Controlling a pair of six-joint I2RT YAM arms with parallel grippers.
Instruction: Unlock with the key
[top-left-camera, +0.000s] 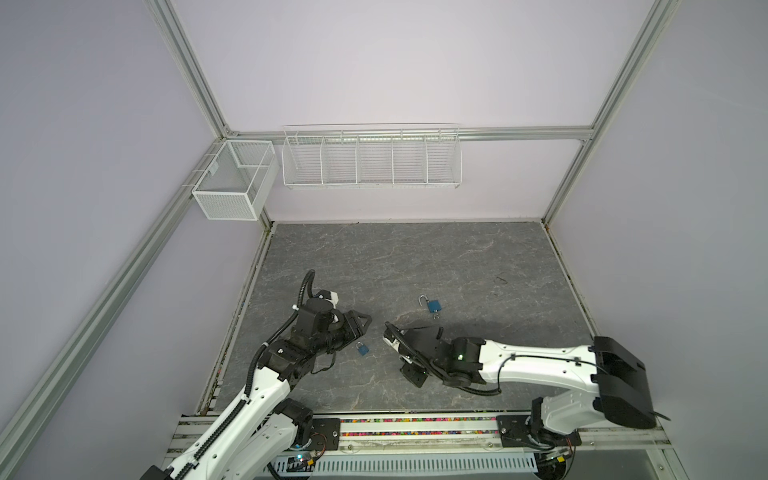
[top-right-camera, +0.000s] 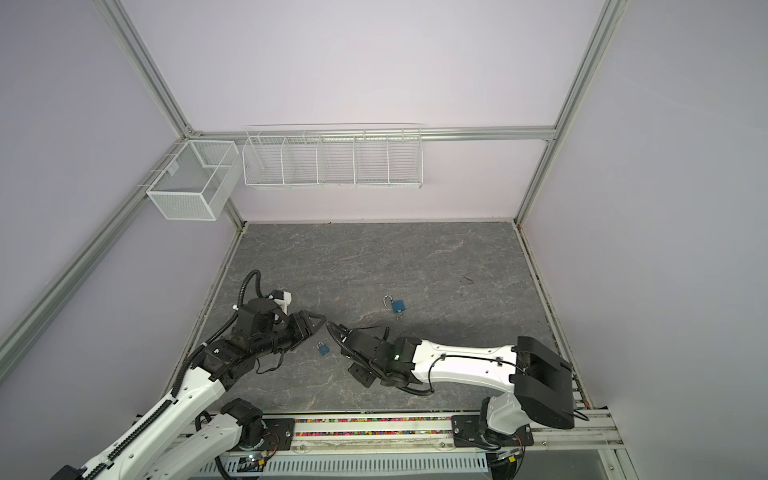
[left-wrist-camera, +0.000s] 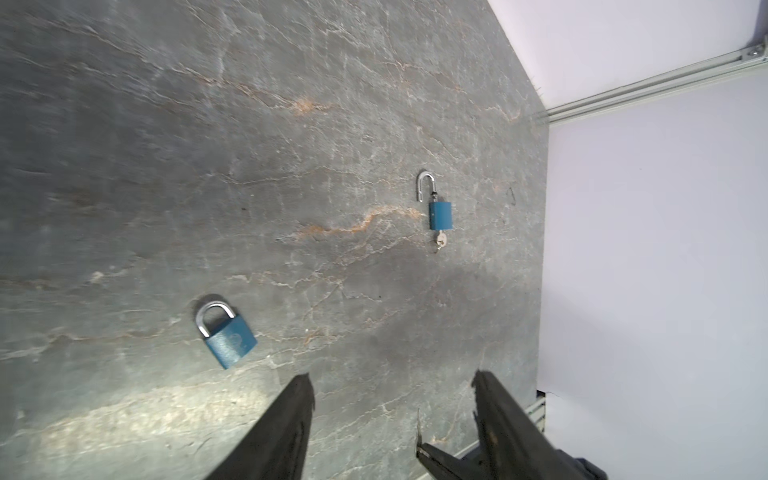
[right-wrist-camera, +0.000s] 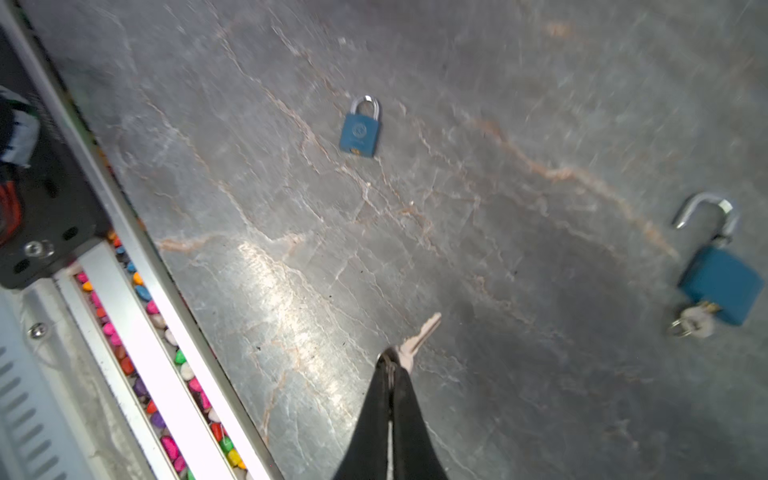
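Two blue padlocks, one locked and one open, and a loose key

The closed padlock (right-wrist-camera: 360, 129) lies flat on the grey tabletop (top-left-camera: 415, 257), its shackle seated. The open padlock (right-wrist-camera: 719, 286) lies flat farther back with its shackle swung out and a ringed key (right-wrist-camera: 692, 322) in its keyhole. A silver key (right-wrist-camera: 419, 338) juts from the pinched tips of the right gripper (right-wrist-camera: 392, 361), well apart from both locks.

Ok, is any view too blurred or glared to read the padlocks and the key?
Right wrist view: motion smear, worst on the open padlock; the key in the right gripper is sharper; glare streak on the table. Left wrist view: mild blur, closed padlock readable, glare patch near it. Both top views: sharp, evenly lit, padlocks small.
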